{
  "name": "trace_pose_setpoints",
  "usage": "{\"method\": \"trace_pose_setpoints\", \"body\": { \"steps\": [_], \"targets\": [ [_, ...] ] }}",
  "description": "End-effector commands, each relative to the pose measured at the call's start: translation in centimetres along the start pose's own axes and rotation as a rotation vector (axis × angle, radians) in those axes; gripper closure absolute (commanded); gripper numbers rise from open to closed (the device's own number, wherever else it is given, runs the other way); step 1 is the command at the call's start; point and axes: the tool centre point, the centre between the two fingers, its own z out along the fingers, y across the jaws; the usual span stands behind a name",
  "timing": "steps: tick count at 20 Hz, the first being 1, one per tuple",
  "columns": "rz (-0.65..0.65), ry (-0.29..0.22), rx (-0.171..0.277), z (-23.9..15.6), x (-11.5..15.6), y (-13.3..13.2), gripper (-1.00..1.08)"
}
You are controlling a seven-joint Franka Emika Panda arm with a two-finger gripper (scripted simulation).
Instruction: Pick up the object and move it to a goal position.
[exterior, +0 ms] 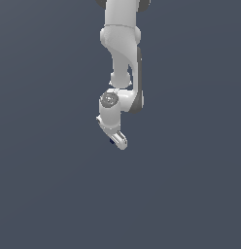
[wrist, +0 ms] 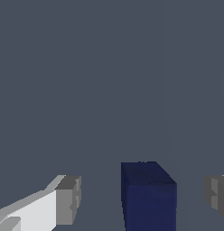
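Gripper is spread wide round the navy block, w/ gaps both sides; block could be knocked if closed off-centre.

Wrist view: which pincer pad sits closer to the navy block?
The pad cut by the picture's edge; its gap to the navy block looks narrower than the white-backed pad's. Neither touches it.

**Open room all round, one block between the fingers**

The grey tabletop lies bare across the exterior frame. In the wrist view only the navy block stands between the pincer fingers, a clear gap either side.
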Motion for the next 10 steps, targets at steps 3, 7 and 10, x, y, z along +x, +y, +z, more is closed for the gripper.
{"method": "trace_pose_setpoints", "body": {
  "steps": [3, 7, 10],
  "targets": [
    [0.000, 0.001, 0.001, 0.24, 0.05, -0.05, 1.08],
    [0.000, 0.001, 0.001, 0.24, 0.05, -0.05, 1.08],
    [0.000, 0.001, 0.001, 0.24, 0.05, -0.05, 1.08]
  ]
}}
